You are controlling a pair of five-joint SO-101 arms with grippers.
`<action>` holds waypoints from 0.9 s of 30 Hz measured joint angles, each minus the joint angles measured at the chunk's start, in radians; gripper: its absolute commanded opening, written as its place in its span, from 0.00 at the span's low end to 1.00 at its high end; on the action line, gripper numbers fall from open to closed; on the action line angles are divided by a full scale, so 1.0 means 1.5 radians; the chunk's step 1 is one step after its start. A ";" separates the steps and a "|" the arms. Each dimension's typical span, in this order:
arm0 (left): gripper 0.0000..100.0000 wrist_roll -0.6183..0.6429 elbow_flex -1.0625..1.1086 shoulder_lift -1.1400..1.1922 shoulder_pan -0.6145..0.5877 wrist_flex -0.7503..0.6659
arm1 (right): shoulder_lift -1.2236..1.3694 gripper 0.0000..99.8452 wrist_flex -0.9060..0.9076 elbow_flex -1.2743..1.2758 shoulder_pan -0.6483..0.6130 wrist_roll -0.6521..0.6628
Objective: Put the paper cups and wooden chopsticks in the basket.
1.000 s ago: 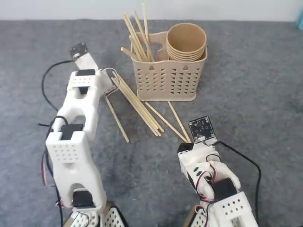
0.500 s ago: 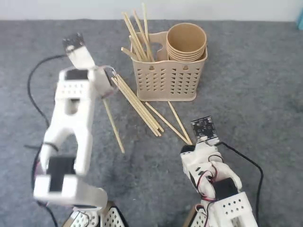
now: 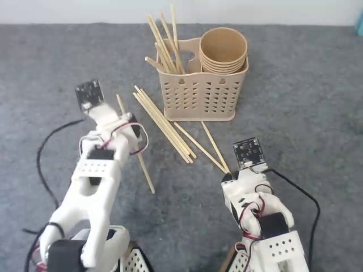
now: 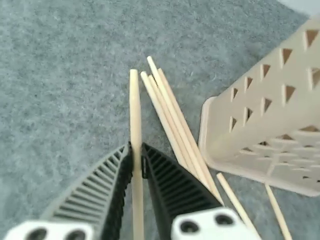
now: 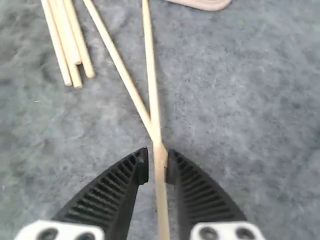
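A beige slotted basket (image 3: 198, 96) stands at the back and holds a stack of paper cups (image 3: 224, 48) and several upright wooden chopsticks (image 3: 164, 45). My left gripper (image 4: 136, 155) is shut on one chopstick (image 4: 134, 100) (image 3: 146, 175), which runs slantwise past the left wrist. Beside it a bundle of chopsticks (image 3: 164, 124) lies on the carpet against the basket (image 4: 270, 110). My right gripper (image 5: 157, 162) is opening around the near end of another chopstick (image 5: 150, 75), which crosses a second one (image 5: 112, 50) in front of the basket.
Grey carpet (image 3: 306, 124) covers the table, with open room to the right of the basket and at the far left. A black cable (image 3: 42, 164) trails beside the left arm, and another (image 3: 300, 195) loops by the right arm.
The left arm has drawn back toward the near edge and risen, carrying its chopstick away from the bundle. The right arm has hardly shifted.
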 measured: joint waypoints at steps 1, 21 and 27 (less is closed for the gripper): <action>0.01 0.000 0.013 0.000 0.000 -0.026 | 0.000 0.09 0.000 0.000 -0.004 0.002; 0.01 -0.002 0.030 -0.001 0.000 -0.073 | 0.682 0.09 -0.120 -0.413 -0.033 0.007; 0.01 -0.002 0.030 -0.001 0.000 -0.073 | 0.918 0.09 -0.199 -0.489 -0.033 0.007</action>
